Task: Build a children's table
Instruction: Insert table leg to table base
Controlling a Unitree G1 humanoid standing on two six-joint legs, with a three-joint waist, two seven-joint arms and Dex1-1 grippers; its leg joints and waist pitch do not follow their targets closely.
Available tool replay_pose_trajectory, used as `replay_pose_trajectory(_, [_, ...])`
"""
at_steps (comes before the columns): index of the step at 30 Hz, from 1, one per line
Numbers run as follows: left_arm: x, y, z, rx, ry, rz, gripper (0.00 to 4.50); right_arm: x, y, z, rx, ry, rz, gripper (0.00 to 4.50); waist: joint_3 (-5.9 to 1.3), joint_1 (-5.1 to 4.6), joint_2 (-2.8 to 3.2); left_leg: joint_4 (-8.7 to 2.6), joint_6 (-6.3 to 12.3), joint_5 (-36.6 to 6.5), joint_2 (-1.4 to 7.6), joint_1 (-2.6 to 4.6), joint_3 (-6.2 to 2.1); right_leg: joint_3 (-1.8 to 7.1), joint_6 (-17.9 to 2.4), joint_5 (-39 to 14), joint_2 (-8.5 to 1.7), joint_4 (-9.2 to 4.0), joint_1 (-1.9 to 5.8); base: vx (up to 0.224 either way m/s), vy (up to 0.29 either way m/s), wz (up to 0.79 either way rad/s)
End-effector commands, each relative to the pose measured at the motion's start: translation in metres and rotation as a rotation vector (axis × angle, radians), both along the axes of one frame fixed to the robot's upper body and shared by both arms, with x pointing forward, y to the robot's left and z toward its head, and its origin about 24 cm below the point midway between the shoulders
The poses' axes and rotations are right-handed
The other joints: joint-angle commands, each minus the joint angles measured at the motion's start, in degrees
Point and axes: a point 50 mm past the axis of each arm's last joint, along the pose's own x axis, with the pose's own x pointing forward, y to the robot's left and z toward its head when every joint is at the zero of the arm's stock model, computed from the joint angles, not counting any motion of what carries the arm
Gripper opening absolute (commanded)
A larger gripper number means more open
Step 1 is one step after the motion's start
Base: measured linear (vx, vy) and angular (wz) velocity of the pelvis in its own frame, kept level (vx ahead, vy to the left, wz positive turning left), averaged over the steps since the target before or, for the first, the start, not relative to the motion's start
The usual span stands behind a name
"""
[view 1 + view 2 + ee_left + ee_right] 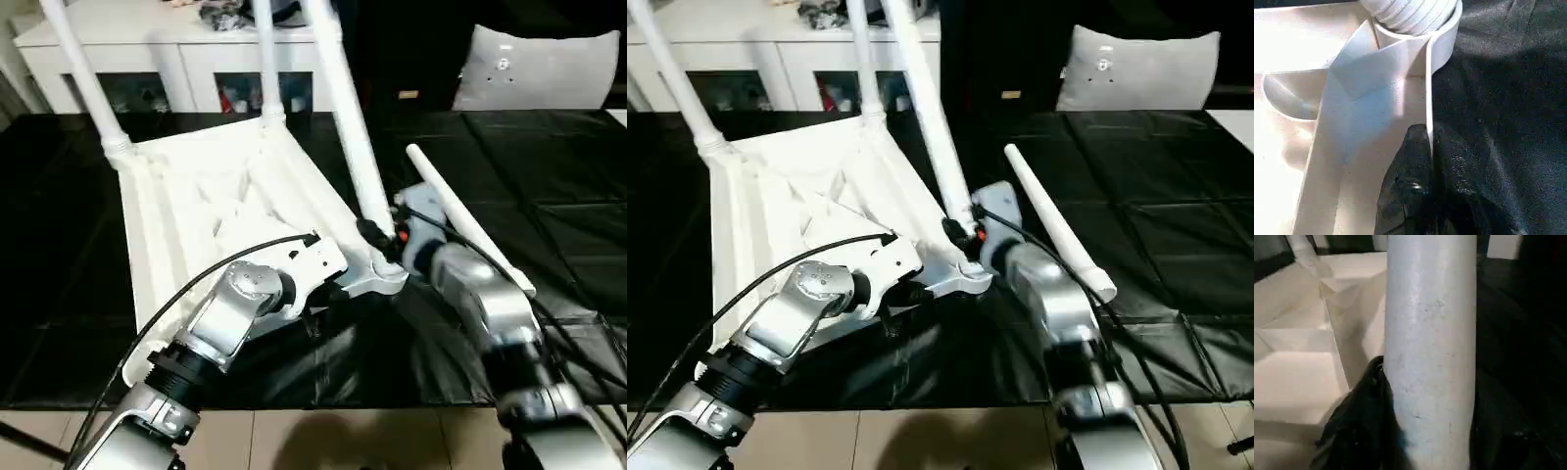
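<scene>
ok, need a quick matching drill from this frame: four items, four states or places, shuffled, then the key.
1. left gripper
2. right gripper
3. loose leg
4. white cabinet

A. lying on the black mat
B. pinching the tabletop's thin rim
C. standing behind the table top
D. closed around a leg standing in the near corner socket

Pairs: 1-B, 2-D, 3-A, 4-C

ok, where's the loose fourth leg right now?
The loose leg lies on the black mat, in the head views right of the upturned table top, just beyond the right claw.
</scene>
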Motion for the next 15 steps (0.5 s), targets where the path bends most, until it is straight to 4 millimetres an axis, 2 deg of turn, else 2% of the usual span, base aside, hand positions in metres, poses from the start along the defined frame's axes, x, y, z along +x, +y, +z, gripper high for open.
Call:
replay_pose_trajectory(1, [0.009, 0.022, 0.002, 0.062, -0.052, 0.096, 0.0, -0.016, -0.015, -0.036, -0.016, 0.148, -0.033, 1.88, -1.99, 0.34, 0.02, -5.21, 4.02, -6.6, 4.59, -2.32, -1.28, 4.7, -10.9, -20.8, -5.17, -4.79, 3.06, 0.0, 0.0, 0.0])
replay_pose_trajectory(2, [0.009, 0.025, 0.001, 0.073, -0.067, 0.084, 0.0, -0.018, -0.019, -0.032, 0.014, 0.106, -0.025, 1.88, -2.08, 0.37, 0.2, -5.19, 4.37, -5.3, 4.6, -2.52, -1.32, 4.63, -11.3, -18.6, -5.07, -4.55, 3.23, 0.0, 0.0, 0.0])
replay_pose_trajectory(5, [0.008, 0.032, -0.001, 0.093, -0.073, 0.08, 0.0, -0.023, -0.029, -0.027, 0.065, 0.041, -0.012, 1.88, -2.72, 0.71, 0.17, -4.55, 6.43, 0.6, 4.69, -2.73, -1.3, 4.58, -13.2, -10.3, -5.03, -3.44, 3.44, 0.0, 0.0, 0.0])
replay_pose_trajectory(6, [0.008, 0.033, -0.001, 0.091, -0.073, 0.075, 0.0, -0.024, -0.031, -0.025, 0.088, 0.032, -0.018, 1.88, -2.88, 0.9, 0.09, -4.29, 7.89, 4.0, 4.69, -2.75, -1.23, 4.56, -14.4, -6.1, -4.96, -2.84, 3.39, 0.0, 0.0, 0.0])
replay_pose_trajectory(7, [0.007, 0.033, -0.002, 0.085, -0.072, 0.065, 0.0, -0.024, -0.034, -0.023, 0.113, 0.019, -0.025, 1.88, -2.99, 0.96, 0.01, -4.08, 8.67, 5.6, 4.67, -2.69, -1.15, 4.54, -15.0, -4.2, -4.9, -2.63, 3.28, 0.0, 0.0, 0.0])
replay_pose_trajectory(8, [0.006, 0.033, -0.002, 0.08, -0.069, 0.059, 0.0, -0.025, -0.037, -0.021, 0.131, 0.003, -0.028, 1.88, -2.97, 1.14, -0.03, -3.93, 10.22, 7.4, 4.67, -2.87, -1.1, 4.48, -15.9, -2.3, -4.96, -2.37, 3.32, 0.0, 0.0, 0.0])
replay_pose_trajectory(10, [0.003, 0.035, -0.004, 0.081, -0.06, 0.046, 0.0, -0.026, -0.042, -0.018, 0.138, -0.016, -0.012, 1.88, -2.78, 1.26, -0.18, -3.96, 11.45, 6.4, 4.7, -2.93, -0.96, 4.31, -15.7, -5.4, -4.97, -2.74, 3.28, 0.0, 0.0, 0.0])
replay_pose_trajectory(11, [0.003, 0.035, -0.004, 0.081, -0.06, 0.046, 0.0, -0.026, -0.042, -0.018, 0.138, -0.016, -0.012, 1.88, -2.73, 1.3, -0.1, -4.01, 11.33, 5.7, 4.73, -2.9, -0.93, 4.3, -15.5, -6.7, -5.0, -2.87, 3.25, 0.0, 0.0, 0.0])
replay_pose_trajectory(12, [0.002, 0.036, -0.005, 0.085, -0.06, 0.046, 0.0, -0.027, -0.043, -0.018, 0.125, -0.014, 0.003, 1.88, -2.71, 1.24, -0.46, -4.06, 10.85, 5.1, 4.77, -2.87, -0.84, 4.33, -15.0, -8.6, -4.97, -3.12, 3.21, 0.0, 0.0, 0.0])
replay_pose_trajectory(15, [0.001, 0.036, -0.007, 0.085, -0.06, 0.048, 0.0, -0.029, -0.048, -0.02, 0.109, -0.018, 0.022, 1.88, -2.75, 1.38, -0.69, -4.0, 10.16, 5.0, 4.8, -2.8, -0.82, 4.33, -14.7, -9.9, -4.99, -3.02, 3.15, 0.0, 0.0, 0.0])
